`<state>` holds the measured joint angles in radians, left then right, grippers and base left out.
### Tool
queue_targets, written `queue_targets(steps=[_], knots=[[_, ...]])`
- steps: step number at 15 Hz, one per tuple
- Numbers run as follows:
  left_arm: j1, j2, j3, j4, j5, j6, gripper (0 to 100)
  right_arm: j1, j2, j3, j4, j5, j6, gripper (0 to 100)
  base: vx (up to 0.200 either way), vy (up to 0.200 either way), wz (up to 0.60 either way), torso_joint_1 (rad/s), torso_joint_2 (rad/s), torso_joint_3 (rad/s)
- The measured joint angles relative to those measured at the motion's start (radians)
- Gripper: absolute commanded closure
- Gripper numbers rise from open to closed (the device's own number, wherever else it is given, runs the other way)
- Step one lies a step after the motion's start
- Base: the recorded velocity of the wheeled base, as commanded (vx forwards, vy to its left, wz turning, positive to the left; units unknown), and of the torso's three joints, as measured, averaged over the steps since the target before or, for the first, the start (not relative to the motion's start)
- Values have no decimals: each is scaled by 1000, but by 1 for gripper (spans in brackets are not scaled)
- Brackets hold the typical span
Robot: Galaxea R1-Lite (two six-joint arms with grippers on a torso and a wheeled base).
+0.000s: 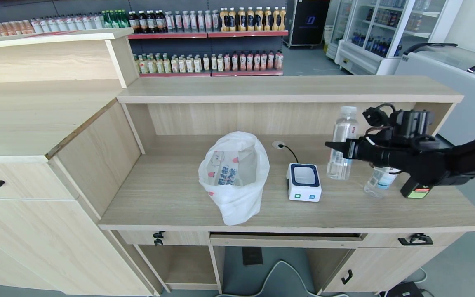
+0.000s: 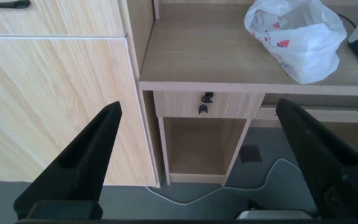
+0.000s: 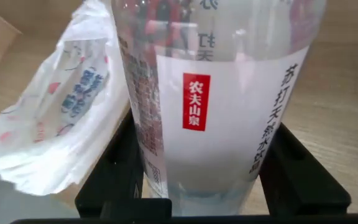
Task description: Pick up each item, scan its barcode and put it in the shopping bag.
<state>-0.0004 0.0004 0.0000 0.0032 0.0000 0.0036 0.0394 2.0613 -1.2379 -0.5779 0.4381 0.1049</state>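
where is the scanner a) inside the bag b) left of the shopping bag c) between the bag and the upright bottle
c: the scanner has the shopping bag on its left and the upright bottle on its right.

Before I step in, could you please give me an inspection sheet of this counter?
Surface: wooden counter, level.
Job's things: open shopping bag; scanner beside it; water bottle upright; second bottle and dark item partly behind the right arm.
Clutter: nothing seen.
Grippers: right gripper at the water bottle's middle; left gripper low, facing the cabinet front, fingers open.
Cables: scanner cable runs to a hole in the counter.
Surroundings: drink shelves, fridges.
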Motion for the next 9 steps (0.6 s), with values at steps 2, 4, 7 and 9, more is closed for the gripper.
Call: queue_targets(steps=[2,4,7,9], knots=[[0,0,0,0,0,0,0,1,-152,2,172,107,42,100,0,0,0,0,0,0],[0,0,0,0,0,0,0,9,-302,32,280,231,67,100,0,0,0,0,0,0],[0,0,0,0,0,0,0,20,-499,171,326,478,81,100,0,0,0,0,0,0],[0,0,0,0,0,0,0,40,-599,248,332,551,84,100,0,0,0,0,0,0]])
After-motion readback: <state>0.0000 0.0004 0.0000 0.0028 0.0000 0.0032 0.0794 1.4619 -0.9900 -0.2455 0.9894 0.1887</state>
